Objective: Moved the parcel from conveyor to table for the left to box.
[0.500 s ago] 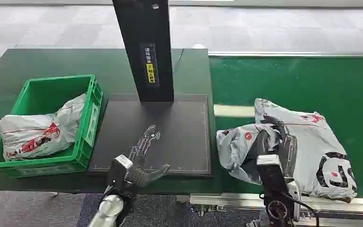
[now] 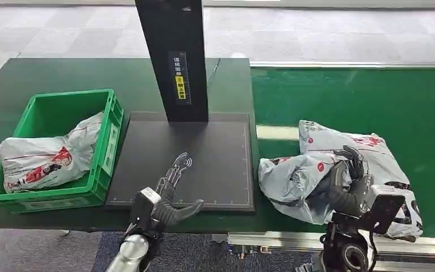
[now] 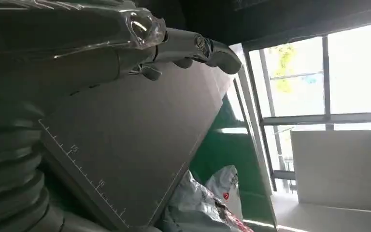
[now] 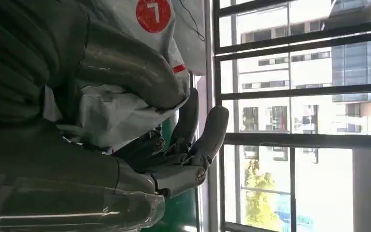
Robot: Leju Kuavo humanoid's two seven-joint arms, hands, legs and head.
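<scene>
The parcel [image 2: 317, 181] lies on the green conveyor [image 2: 362, 102], close to the edge nearest the counter [image 2: 45, 73], and the right robot hand [image 2: 348, 175] has closed on it. From the head view its dark fingers [image 2: 351, 156] curl over a bunched ridge of the bag, and the right wrist view shows the thumb [image 4: 130, 67] pressing wrinkled plastic against the fingers. That grip on a gathered fold makes sense to me: the bag is too soft and flat to be clamped whole, so a handful of slack is the only real purchase.

The left robot hand [image 2: 170, 207] hovers at the near edge of the black mat [image 2: 215, 147] with nothing in it, fingers spread and pointing across the mat. I take it to be waiting there because the mat is where the parcel is meant to land, between the conveyor and the green crate [image 2: 110, 119]. A similar bag [image 2: 45, 158] already sits in that crate, which suggests where this one ends up.

The parcel itself is a grey plastic mailer, crumpled and glossy, with red round marks. It looks limp and likely to sag and swing when lifted.
</scene>
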